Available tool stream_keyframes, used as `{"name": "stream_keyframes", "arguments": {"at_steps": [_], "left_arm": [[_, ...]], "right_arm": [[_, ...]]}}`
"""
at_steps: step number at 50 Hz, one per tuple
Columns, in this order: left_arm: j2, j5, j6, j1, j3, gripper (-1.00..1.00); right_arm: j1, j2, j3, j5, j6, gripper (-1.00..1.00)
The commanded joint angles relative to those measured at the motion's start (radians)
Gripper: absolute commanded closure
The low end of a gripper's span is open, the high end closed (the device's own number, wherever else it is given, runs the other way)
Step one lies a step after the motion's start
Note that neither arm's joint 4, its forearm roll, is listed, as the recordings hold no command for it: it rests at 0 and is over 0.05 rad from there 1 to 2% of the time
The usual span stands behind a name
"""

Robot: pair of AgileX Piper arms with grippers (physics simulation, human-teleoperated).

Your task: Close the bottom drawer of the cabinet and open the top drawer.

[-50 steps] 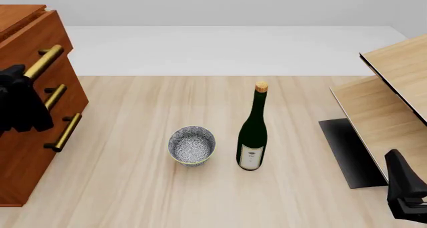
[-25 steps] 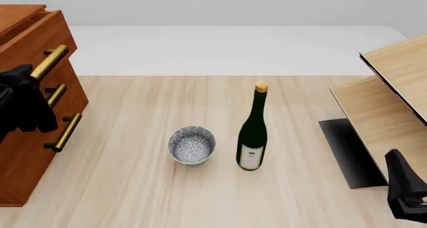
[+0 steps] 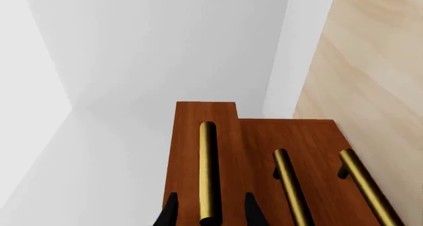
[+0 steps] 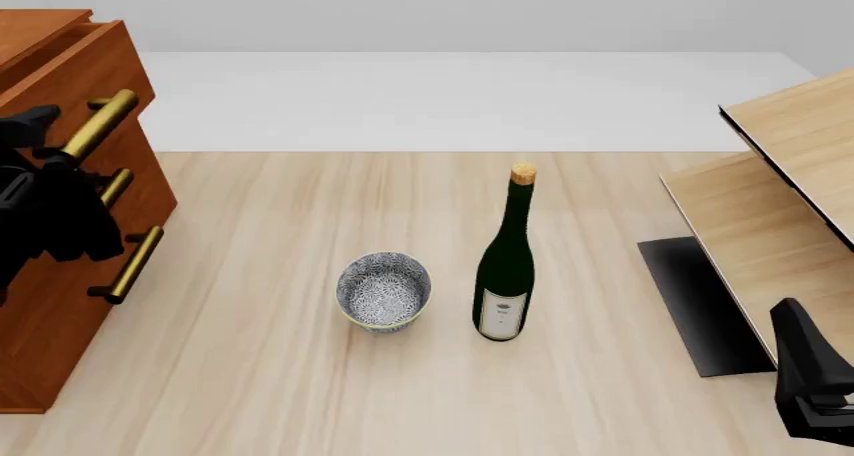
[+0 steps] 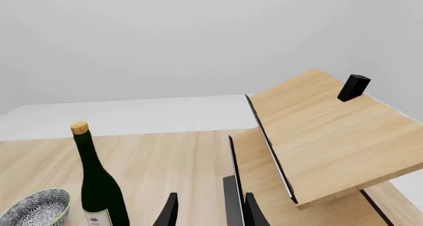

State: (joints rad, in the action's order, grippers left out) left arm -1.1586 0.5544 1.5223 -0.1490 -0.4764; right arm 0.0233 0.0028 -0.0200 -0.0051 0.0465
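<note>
The cabinet (image 4: 54, 306) stands at the table's left edge. Its top drawer (image 4: 80, 66) juts out a little past the two below, which is also visible in the left wrist view (image 3: 188, 137). My left gripper (image 4: 64, 144) is at the near end of that drawer's brass handle (image 3: 207, 171). Its fingers (image 3: 170, 213) straddle the bar with a gap on each side, so it is open. The bottom drawer (image 4: 60, 346), with its handle (image 4: 134, 264), sits flush with the middle one. My right gripper (image 5: 208, 211) hovers open and empty at the near right.
A patterned bowl (image 4: 384, 291) and a dark wine bottle (image 4: 505, 266) stand mid-table. A pale tilted shelf unit (image 4: 787, 206) on a black base (image 4: 701, 301) fills the right side, just ahead of my right gripper. A small black block (image 5: 353, 87) rests on the shelf.
The top drawer and its handle have come out slightly toward the table's middle. My left gripper has risen along the handle with it. The right arm has not moved.
</note>
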Motion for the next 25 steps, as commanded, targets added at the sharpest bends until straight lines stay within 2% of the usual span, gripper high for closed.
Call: {"name": "stream_keyframes", "arguments": {"at_steps": [1, 25], "left_arm": [[-0.005, -0.004, -0.002, 0.005, -0.002, -1.00], [0.037, -0.033, 0.011, 0.036, -0.027, -1.00]], "right_arm": [[0.000, 0.000, 0.000, 0.000, 0.000, -1.00], [0.000, -0.002, -0.003, 0.004, 0.001, -1.00]]}}
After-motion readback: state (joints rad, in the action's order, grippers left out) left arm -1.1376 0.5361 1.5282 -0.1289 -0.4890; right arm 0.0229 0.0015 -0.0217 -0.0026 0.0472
